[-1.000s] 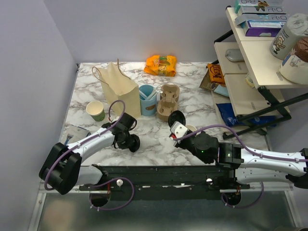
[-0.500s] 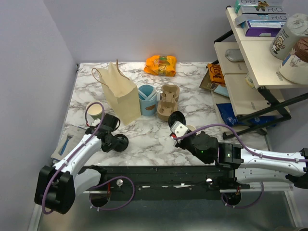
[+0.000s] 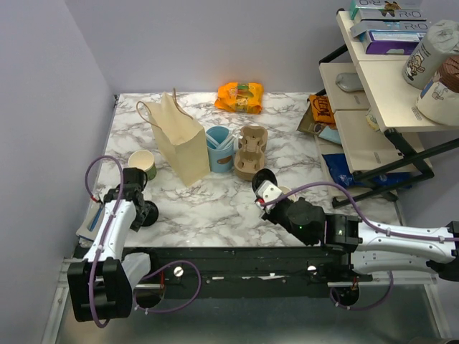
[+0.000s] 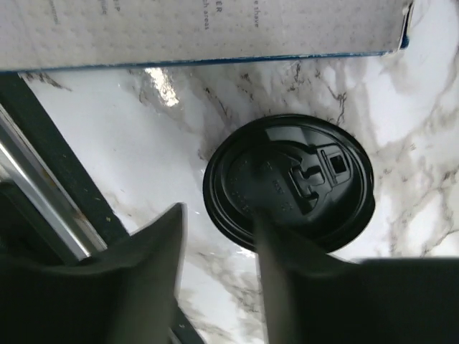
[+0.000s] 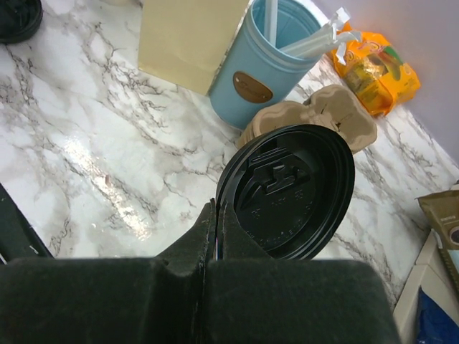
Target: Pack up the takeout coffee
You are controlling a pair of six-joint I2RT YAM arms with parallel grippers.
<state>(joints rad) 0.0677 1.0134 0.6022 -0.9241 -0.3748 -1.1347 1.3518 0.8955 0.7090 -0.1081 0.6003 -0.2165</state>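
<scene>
Swinging out from mid-table over the last second, the left arm now reaches to 8 o'clock, and the black lid (image 4: 301, 179) that travelled with it lies flat on the marble table (image 3: 215, 208) near the front edge. The left gripper (image 4: 217, 215) hangs just above that lid with its jaws moderately apart. 1 finger crosses the lid's near rim in the wrist view, and whether it touches cannot be told. A white printed packet (image 4: 201, 29) lies just beyond the lid.

The right arm has hardly shifted. The right gripper (image 5: 215, 211), a little toward 5 o'clock from the table's middle, is pinched tight on the rim of a second black lid (image 5: 287, 190), held tilted and clear of the table.

The green paper cup (image 3: 142, 163), cream inside, stands upright and uncovered at 9 o'clock, near the first lid but apart from it, just left of the tan paper bag (image 3: 179, 140) at 10 o'clock. A pale cup rim (image 3: 287, 192) shows right behind the right gripper, mostly hidden. With 2 cups and 2 loose lids, which pair makes the takeout coffee cannot be told.

Beside the bag stand a light-blue cup (image 5: 258, 72) and a cardboard carrier (image 3: 251, 150).
</scene>
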